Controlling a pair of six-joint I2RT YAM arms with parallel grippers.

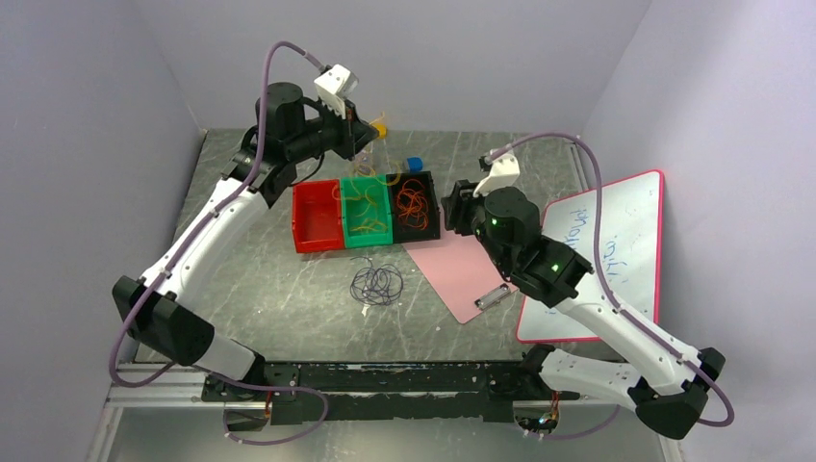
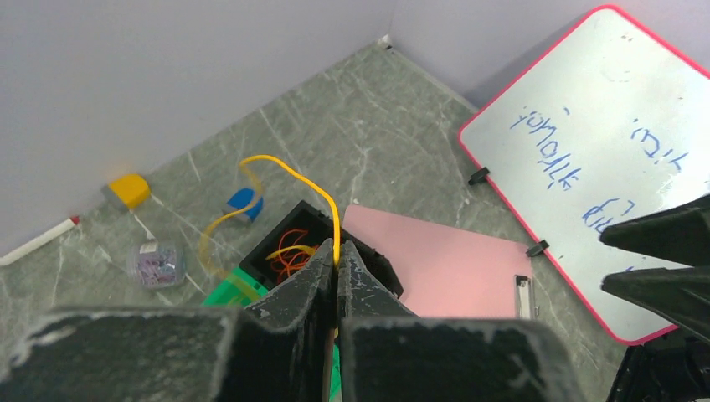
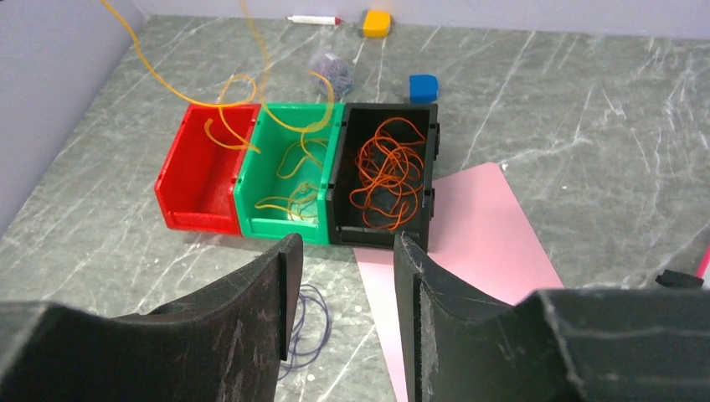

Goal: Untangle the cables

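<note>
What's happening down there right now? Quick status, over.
Left gripper shut on a yellow cable above the green bin. Right gripper open, empty. Orange cables in black bin, purple cables loose on the table. Nothing in the way.

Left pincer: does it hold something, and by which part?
Yes: the left pincer is shut on a yellow cable, at one stretch of its loop. The right pincer, open, holds nothing.

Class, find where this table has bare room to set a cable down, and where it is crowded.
Bare table left of the red bin and between the purple cables and base rail. Crowded: black bin, pink clipboard and whiteboard, right.
</note>
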